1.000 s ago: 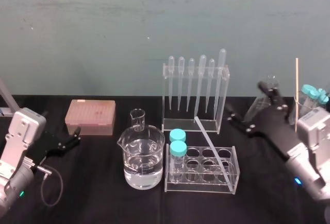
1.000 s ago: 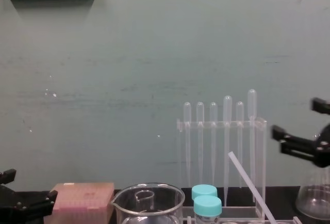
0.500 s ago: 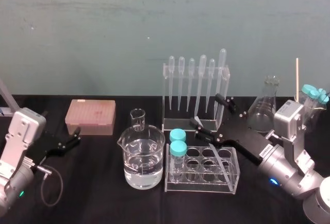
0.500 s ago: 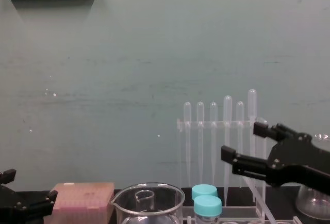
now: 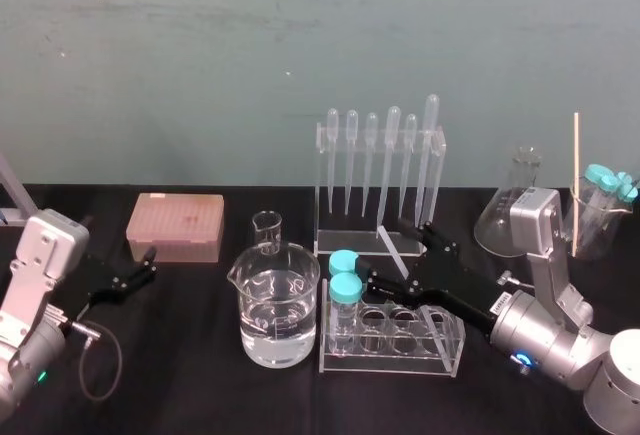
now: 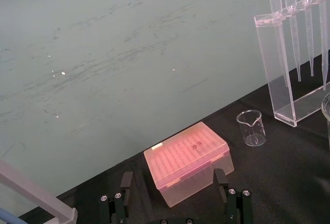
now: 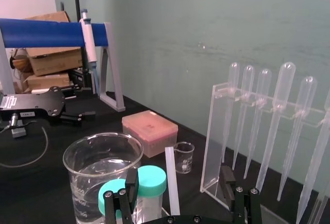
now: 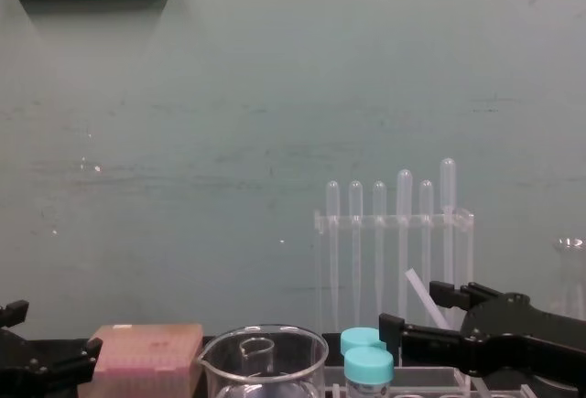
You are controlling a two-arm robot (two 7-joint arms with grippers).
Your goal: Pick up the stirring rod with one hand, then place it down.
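The stirring rod (image 5: 392, 248) is a thin translucent white stick that leans from the base of the pipette rack (image 5: 380, 170) down across the test tube rack (image 5: 392, 330). My right gripper (image 5: 405, 260) is open and straddles the rod's upper part, one finger on each side. In the right wrist view the rod (image 7: 170, 172) stands between the fingers of the right gripper (image 7: 178, 195) without touching either. The chest view shows the rod (image 8: 417, 286) passing between the right gripper's fingers. My left gripper (image 5: 135, 275) is parked at the left, open and holding nothing.
A large beaker of water (image 5: 278, 305), a small beaker (image 5: 267, 230) and a pink tip box (image 5: 175, 225) sit left of the racks. Two teal-capped tubes (image 5: 345, 277) stand in the test tube rack. A conical flask (image 5: 515, 205) and a beaker with a wooden stick (image 5: 600, 215) are at the right.
My right gripper has swung left and down from beside the conical flask to straddle the leaning rod. The rod and the left arm have not moved.
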